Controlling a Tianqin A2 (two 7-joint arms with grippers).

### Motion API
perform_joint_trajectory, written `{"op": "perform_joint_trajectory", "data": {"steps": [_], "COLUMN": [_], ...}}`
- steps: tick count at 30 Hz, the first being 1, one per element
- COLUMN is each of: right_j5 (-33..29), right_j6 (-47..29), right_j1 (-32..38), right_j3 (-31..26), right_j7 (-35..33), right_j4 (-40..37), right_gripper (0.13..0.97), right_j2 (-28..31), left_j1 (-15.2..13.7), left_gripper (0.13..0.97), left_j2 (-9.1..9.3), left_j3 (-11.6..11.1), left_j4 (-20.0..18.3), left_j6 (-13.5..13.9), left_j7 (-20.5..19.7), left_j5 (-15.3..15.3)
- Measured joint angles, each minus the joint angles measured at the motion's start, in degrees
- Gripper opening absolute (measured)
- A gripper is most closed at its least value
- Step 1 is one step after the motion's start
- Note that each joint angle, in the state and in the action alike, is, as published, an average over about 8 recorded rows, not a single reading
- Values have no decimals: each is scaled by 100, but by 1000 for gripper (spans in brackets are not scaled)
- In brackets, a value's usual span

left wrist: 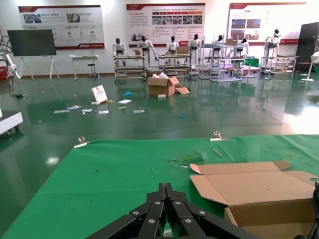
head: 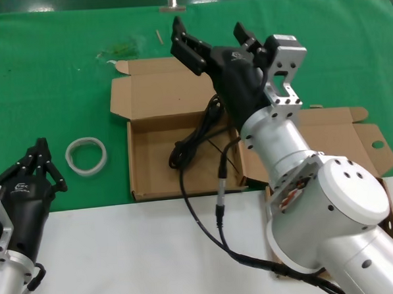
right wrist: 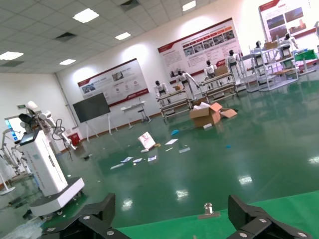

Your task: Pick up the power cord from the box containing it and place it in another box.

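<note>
Nearest, the right gripper [head: 219, 42] hangs above the left box [head: 183, 144], fingers spread wide, empty; the power cord [head: 197, 135] lies inside. Left gripper [head: 44, 165] rests closed.

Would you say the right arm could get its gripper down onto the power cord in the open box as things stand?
Probably yes. The right gripper is open above the far side of the box containing it, whose lid is folded back, and the power cord lies uncovered inside. Nothing seems to block the way down.
</note>
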Motion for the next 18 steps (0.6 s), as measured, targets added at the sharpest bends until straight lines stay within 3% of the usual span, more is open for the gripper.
{"op": "perform_joint_trajectory", "data": {"steps": [4, 7, 12, 18], "right_j5": [-137, -256, -470, -730], "right_j6": [-90, -168, -309, -481], "right_j1": [-128, -240, -442, -688], "right_j3": [139, 261, 479, 746], "right_j7": [41, 76, 137, 212], "right_j4": [17, 35, 66, 105], "right_gripper": [718, 774, 866, 917], "right_j2": [37, 70, 129, 202], "left_j1": [0, 0, 0, 0], "left_gripper": [165, 165, 221, 295], "left_j2": [0, 0, 0, 0], "left_j3": [0, 0, 0, 0], "left_j4": [0, 0, 0, 0], "left_j6": [0, 0, 0, 0], "left_j7": [0, 0, 0, 0], "left_j5": [0, 0, 0, 0]}}
